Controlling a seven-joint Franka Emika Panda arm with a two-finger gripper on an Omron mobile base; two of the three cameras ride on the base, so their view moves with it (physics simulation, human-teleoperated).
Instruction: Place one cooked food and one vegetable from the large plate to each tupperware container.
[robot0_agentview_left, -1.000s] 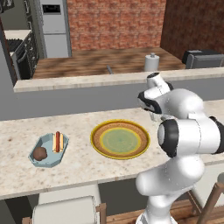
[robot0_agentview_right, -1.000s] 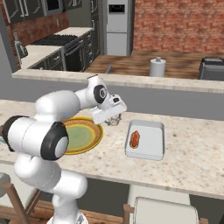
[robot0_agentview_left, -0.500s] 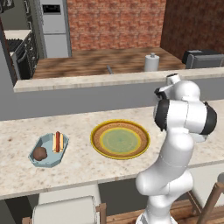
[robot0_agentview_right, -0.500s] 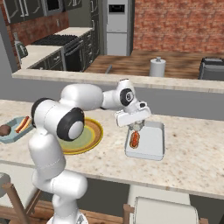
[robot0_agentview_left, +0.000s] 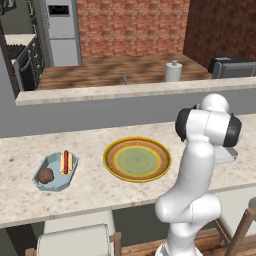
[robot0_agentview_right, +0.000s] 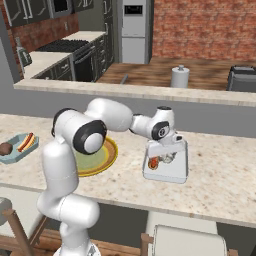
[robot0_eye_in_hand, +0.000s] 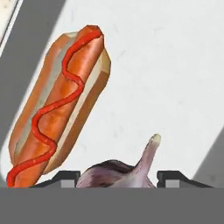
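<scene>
Tupperware containers sit at opposite ends of the counter (robot0_agentview_left: 90, 192): we see the blue octagonal one (robot0_agentview_left: 54, 171) near the left end with a hot dog (robot0_agentview_left: 66, 161) and brown lump (robot0_agentview_left: 45, 175), the large plate (robot0_agentview_left: 137, 159) bare mid-counter. Our gripper (robot0_agentview_right: 166, 156) hangs over the grey-white tray (robot0_agentview_right: 167, 167), pinching the pale bulb (robot0_eye_in_hand: 124, 171) beside the second hot dog (robot0_eye_in_hand: 59, 106); whether the bulb touches the tray floor is unclear.

Red brick wall (robot0_agentview_left: 135, 25), speckled counter (robot0_agentview_left: 90, 190)
</scene>
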